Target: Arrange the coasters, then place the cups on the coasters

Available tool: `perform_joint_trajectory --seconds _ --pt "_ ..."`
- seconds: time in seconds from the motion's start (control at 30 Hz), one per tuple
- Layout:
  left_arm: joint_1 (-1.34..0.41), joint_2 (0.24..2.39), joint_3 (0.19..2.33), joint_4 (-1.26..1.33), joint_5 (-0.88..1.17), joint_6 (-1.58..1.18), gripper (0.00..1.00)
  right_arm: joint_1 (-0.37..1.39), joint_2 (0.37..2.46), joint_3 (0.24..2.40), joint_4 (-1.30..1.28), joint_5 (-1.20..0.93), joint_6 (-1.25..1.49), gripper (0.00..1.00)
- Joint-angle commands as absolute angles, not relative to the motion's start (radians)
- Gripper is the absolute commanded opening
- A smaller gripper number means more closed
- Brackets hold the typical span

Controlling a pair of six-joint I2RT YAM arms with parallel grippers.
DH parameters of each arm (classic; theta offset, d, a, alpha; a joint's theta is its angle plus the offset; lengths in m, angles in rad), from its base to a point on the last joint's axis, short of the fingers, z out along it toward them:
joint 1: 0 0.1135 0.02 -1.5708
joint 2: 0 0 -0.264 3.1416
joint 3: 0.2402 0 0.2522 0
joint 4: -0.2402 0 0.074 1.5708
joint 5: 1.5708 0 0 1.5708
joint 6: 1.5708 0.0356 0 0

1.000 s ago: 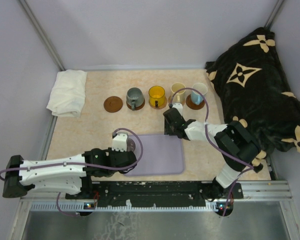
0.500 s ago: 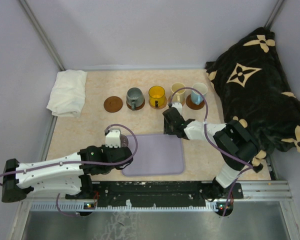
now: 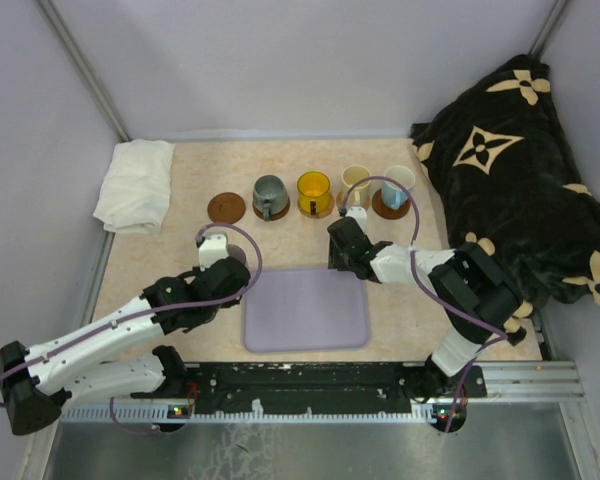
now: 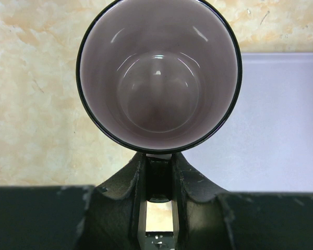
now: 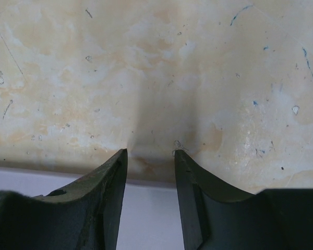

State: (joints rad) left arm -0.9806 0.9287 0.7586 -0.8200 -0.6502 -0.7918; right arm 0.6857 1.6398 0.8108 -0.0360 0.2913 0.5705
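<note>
While left gripper [image 4: 159, 159] clamps mauve mug [image 4: 159, 73] beside lavender tray [image 3: 310, 312], right gripper [image 5: 150, 155] gapes; four mugs [image 3: 270, 192] on coasters [image 3: 384, 213], fifth coaster [image 3: 226, 208] bare.

Grey-green cup [image 3: 270, 193] beside bare coaster [image 3: 226, 208]

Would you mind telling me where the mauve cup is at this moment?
In the top view's left half, the mauve cup is held in the left pincer, just off the far-left corner of the lavender tray, short of the bare coaster.
</note>
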Motion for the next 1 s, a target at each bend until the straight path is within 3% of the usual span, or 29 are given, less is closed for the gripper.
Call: perform_joint_trajectory --seconds 0.0,0.5,0.97 --pt "-0.937 0.922 0.781 -0.691 -0.664 -0.691 0.00 0.696 1.619 0.780 -0.071 0.296 0.596 0.42" --pt "-0.809 0.981 0.789 -0.514 -0.592 -0.557 0.00 0.715 1.567 0.748 -0.095 0.324 0.621 0.42" --pt "-0.576 0.996 0.750 -0.379 -0.466 -0.430 0.00 0.716 1.598 0.795 -0.107 0.389 0.601 0.46"
